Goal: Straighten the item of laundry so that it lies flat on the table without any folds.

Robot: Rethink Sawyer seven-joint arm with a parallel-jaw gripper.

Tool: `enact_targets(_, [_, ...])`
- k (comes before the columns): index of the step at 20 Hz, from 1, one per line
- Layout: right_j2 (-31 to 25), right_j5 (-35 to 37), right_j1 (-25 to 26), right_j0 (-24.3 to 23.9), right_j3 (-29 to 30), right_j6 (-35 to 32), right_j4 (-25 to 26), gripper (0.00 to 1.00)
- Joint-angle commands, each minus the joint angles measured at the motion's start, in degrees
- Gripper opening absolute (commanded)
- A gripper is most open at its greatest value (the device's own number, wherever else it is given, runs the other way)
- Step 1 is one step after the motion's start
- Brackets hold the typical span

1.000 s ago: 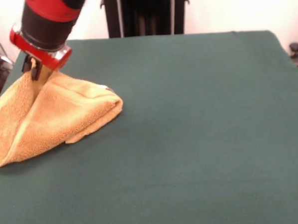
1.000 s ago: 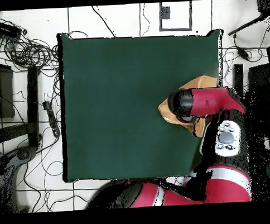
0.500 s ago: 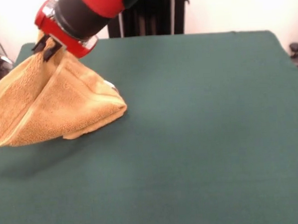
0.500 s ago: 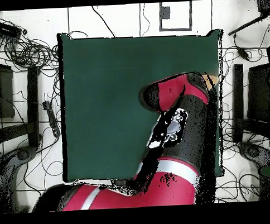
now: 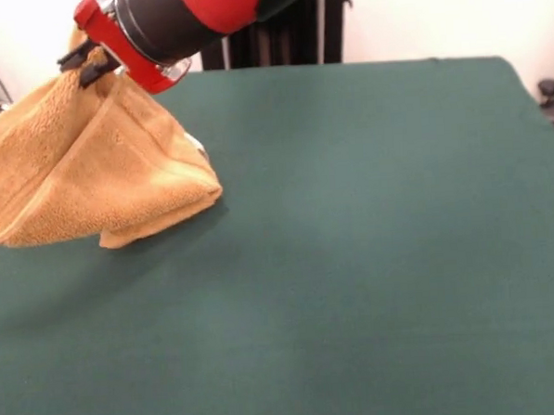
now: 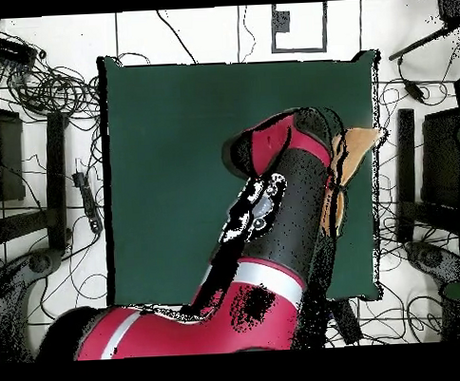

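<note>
The item of laundry (image 5: 89,171), a golden-orange towel, hangs in folds at the table's left side in the front view. My gripper (image 5: 83,61) is shut on its top edge, with the black fingers pinching the cloth. The towel's left part is raised off the green table (image 5: 371,221) and casts a shadow below. Whether its lower right corner touches the cloth I cannot tell. A small white tag shows on its right fold. In the overhead view only slivers of the towel (image 6: 360,138) show beside the red arm (image 6: 282,196), which hides the gripper.
Coils of cable (image 6: 49,92) and dark stands (image 6: 408,138) lie on the floor round the table in the overhead view. The towel hangs close to the table's edge (image 6: 374,173) there.
The gripper has risen and drawn the towel up with it, lifting the left part off the table. In the overhead view the arm has swung further over the table.
</note>
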State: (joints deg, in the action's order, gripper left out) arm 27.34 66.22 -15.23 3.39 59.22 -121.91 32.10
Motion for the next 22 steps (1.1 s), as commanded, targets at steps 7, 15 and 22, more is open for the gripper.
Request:
enact_targets(7, [5.1,26.0,7.7,6.6,-13.0,-6.0,-0.5,0.0])
enact_targets(15, [6.5,29.5,10.2,7.5,-17.0,-6.2,0.3,0.0])
enact_targets(22, [2.3,18.6,7.0,5.5,-12.7,-10.1,-3.1,0.0])
